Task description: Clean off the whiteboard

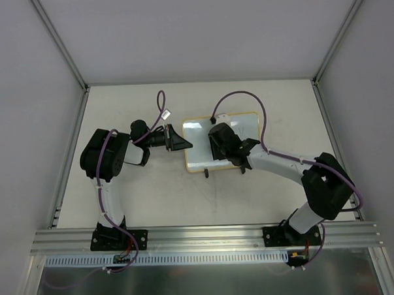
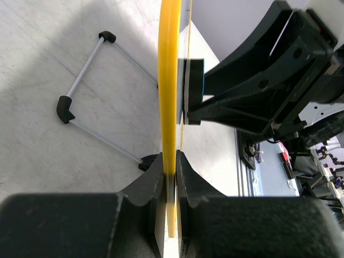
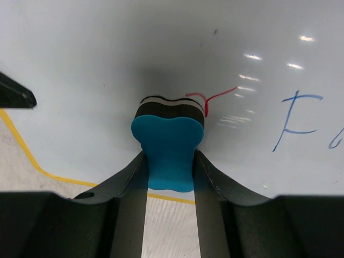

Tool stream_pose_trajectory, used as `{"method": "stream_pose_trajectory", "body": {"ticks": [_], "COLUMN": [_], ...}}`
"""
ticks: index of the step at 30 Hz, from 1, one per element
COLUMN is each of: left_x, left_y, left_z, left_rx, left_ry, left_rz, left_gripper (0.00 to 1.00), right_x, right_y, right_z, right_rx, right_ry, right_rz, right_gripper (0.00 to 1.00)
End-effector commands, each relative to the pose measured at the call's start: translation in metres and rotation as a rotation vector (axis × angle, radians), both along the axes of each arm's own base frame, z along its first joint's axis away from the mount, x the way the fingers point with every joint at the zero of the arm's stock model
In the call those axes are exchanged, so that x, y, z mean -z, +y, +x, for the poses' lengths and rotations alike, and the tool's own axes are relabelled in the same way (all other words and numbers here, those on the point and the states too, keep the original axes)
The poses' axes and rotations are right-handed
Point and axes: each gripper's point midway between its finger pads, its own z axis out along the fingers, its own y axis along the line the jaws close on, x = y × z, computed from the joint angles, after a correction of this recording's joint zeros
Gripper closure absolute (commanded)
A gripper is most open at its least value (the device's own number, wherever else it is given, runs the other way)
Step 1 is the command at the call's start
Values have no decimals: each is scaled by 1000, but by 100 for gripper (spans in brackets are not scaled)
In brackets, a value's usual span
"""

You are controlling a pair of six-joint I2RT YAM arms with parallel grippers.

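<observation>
The whiteboard lies on the table with its yellow frame pinched at the left edge by my left gripper, which is shut on it. My right gripper is shut on a blue eraser block whose dark felt face presses against the white surface. The same eraser shows side-on against the board in the left wrist view. A red stroke runs right beside the eraser, and blue handwriting sits further right. From above, my right gripper covers the board's middle.
The board's wire stand with black feet rests on the table behind it. An aluminium rail runs along the near edge. Enclosure walls close the table on the left, right and back. Purple cables arc above both arms.
</observation>
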Motion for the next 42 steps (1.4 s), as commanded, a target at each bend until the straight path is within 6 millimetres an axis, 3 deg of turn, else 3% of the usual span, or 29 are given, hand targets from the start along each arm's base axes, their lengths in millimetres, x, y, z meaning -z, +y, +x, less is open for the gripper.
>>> {"method": "stream_pose_trajectory", "body": {"ticks": [1,8,17,23,42], "left_x": [-49,-49,-49,-50,-54], "left_y": [-8,-8,-8,-8,-9], "left_z": [-11,-12,-12,-12,-11], "left_rx": [72,75,75,73,78], "left_ry": [-441,-442,-440,-440,-446], "left_rz": [-88,-88,-88,-88,-92], "left_gripper": [100,100,100,100,100], "right_x": [-33,-61,-61,-45,-4], "right_y": [-5,-17,-19,-17,-5], "right_z": [34,59,67,55,9], "right_rx": [54,87,87,66,25], "right_ry": [-77,-121,-111,-69,11], "right_rz": [22,33,41,37,52], "right_gripper": [79,79,82,88,89]}}
